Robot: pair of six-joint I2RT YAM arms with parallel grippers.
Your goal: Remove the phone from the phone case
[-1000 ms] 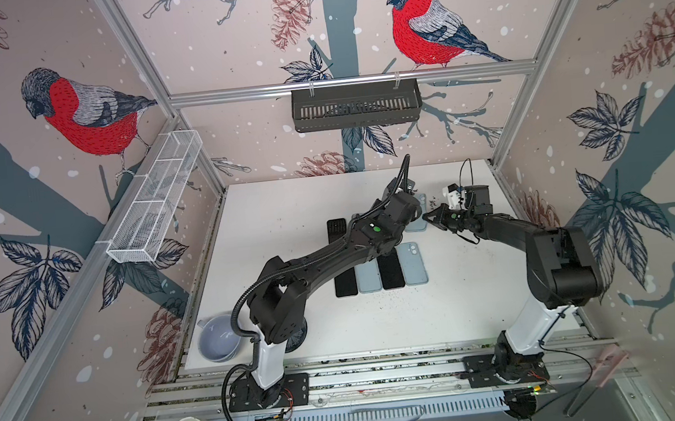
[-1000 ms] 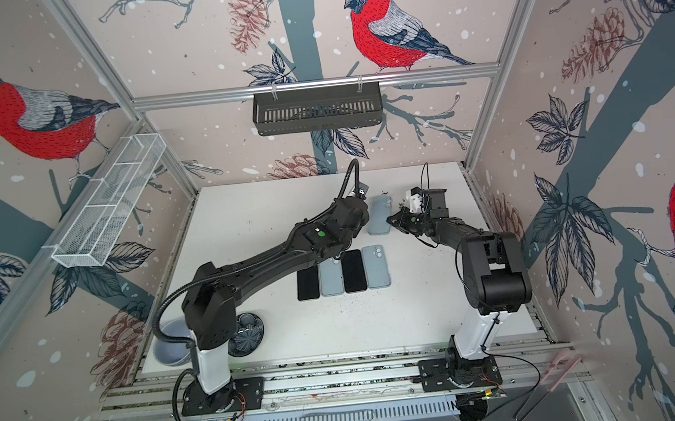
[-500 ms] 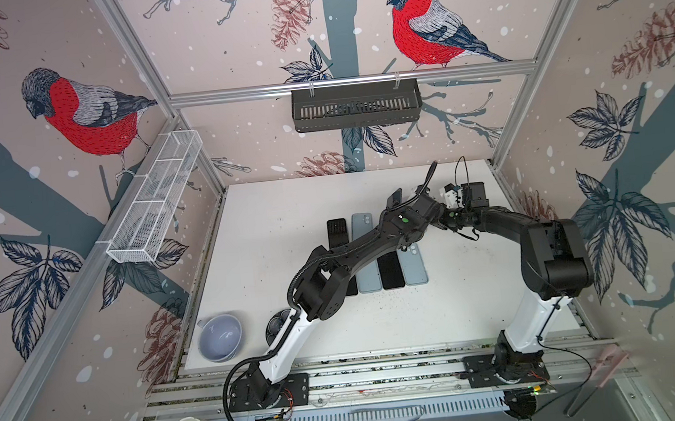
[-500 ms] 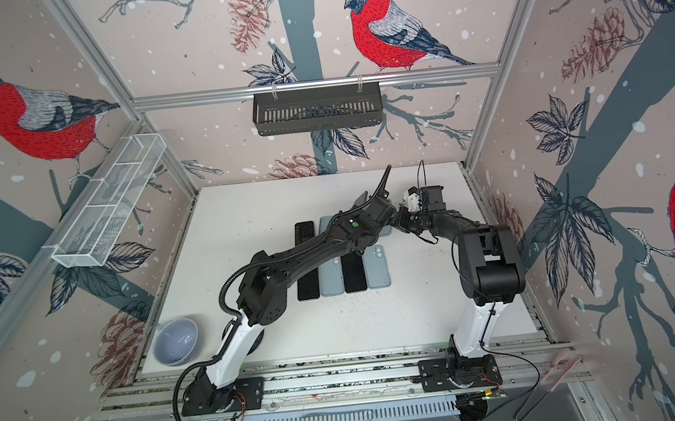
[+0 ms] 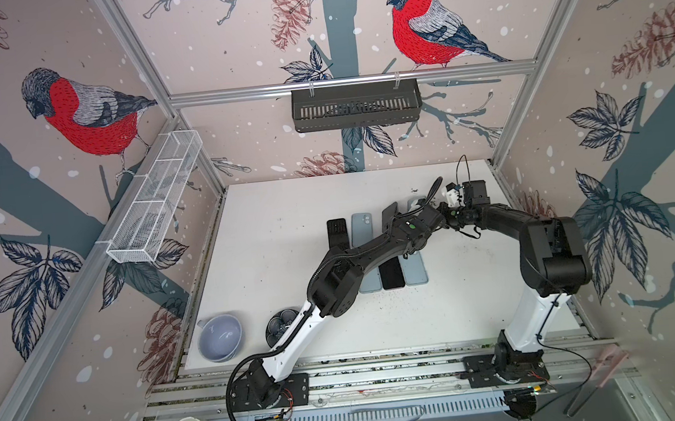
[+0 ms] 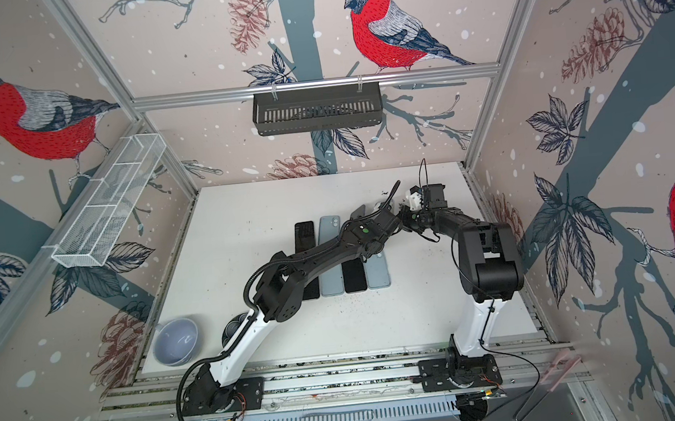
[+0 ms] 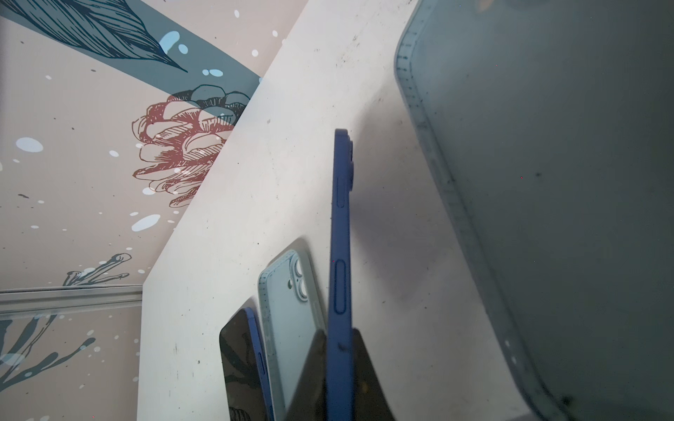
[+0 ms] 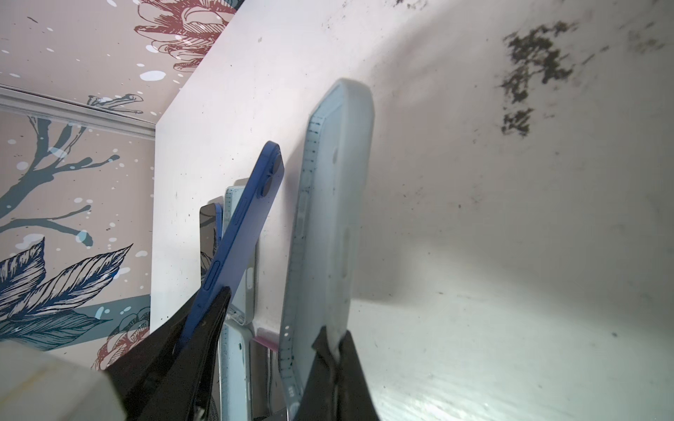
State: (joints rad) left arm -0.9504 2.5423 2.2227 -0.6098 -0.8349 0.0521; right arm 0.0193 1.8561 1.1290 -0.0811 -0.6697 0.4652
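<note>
A blue phone stands edge-on in my left gripper, which is shut on its lower end. Beside it, apart from it, hangs the pale blue-grey phone case; my right gripper is shut on the case's bottom rim. In the right wrist view the phone leans toward the case, with the left fingers around it. In both top views the phone and case are lifted at the back right of the table. The wrists hide both sets of fingertips.
Several phones lie side by side on the white table under the left arm: black ones and pale cased ones. A grey-blue bowl and a dark round object sit front left. Dark crumbs mark the table.
My left arm has stretched out toward the back right, its elbow sinking low over the row of phones. The right gripper has shifted slightly toward the back. Both grips stay shut.
</note>
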